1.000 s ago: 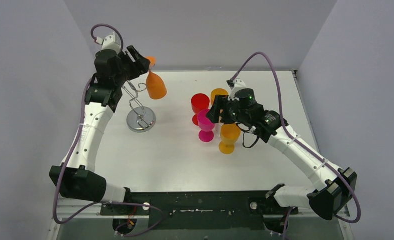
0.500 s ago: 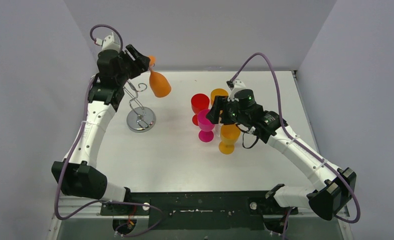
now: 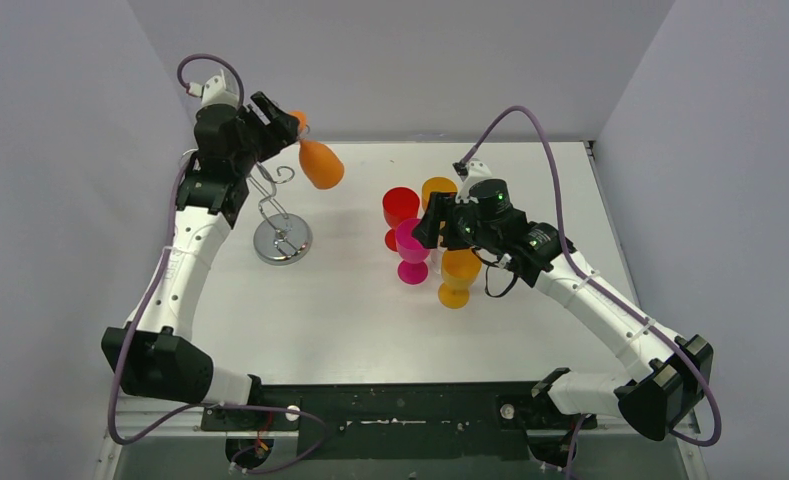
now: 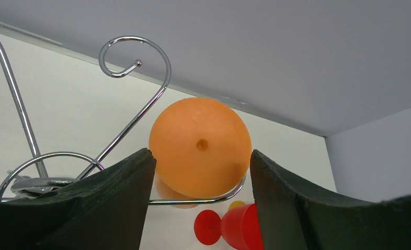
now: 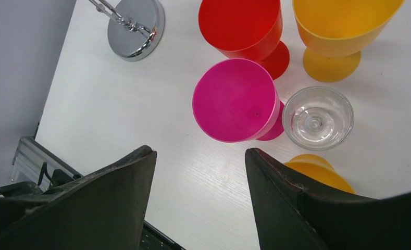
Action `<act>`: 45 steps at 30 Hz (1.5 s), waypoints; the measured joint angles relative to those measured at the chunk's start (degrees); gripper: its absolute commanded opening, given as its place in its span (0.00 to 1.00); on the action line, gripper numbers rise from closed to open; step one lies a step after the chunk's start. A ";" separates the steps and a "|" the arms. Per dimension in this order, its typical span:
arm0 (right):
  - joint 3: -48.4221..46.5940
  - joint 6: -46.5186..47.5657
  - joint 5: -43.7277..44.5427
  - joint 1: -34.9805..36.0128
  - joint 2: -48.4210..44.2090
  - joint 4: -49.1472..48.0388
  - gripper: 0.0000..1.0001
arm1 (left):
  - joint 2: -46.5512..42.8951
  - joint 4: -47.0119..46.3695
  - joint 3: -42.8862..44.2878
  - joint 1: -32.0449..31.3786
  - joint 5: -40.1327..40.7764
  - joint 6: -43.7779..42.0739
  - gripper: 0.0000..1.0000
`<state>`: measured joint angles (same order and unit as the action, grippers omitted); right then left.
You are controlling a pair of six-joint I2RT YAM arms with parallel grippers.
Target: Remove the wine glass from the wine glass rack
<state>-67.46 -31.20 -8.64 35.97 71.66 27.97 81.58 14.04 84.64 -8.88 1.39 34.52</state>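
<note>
Wine glass [image 3: 320,163] shifted toward 1 o'clock; left end effector [image 4: 201,154] pinched its foot, not yet clear of the wine glass rack [image 3: 282,240].

2 arms, same build: left arm [image 3: 180,270] and right arm [image 3: 600,310] are white link shells with black joint housings and a bulky black block at each shoulder. A purple cable [image 3: 202,62] loops off each wrist from a white connector and runs down along the links. The right wrist housing shows small green lights [image 3: 500,196]. Left gripper [image 4: 201,153] and right gripper [image 5: 200,153] both have matte black, wedge-shaped fingers [image 5: 109,203] with thick rounded edges.
</note>
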 measured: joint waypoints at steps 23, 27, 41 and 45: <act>0.37 -0.02 -0.66 0.00 0.00 -0.28 0.64 | -1.03 -0.20 -1.18 0.04 -0.13 2.67 0.58; 0.37 -0.02 -0.66 0.00 0.00 -0.31 0.64 | -0.07 -1.03 -1.18 0.04 -0.13 3.48 0.43; 0.42 0.02 -0.61 0.00 0.00 -0.24 0.65 | 0.24 -9.68 -6.47 0.55 -0.13 8.96 0.14; 0.42 0.00 -0.63 0.00 0.00 -0.26 0.65 | -1.01 -12.59 -8.37 0.81 -0.13 11.74 0.02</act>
<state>-67.05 -31.20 -9.28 35.97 71.66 27.70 80.58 1.45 76.27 -8.08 1.26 46.26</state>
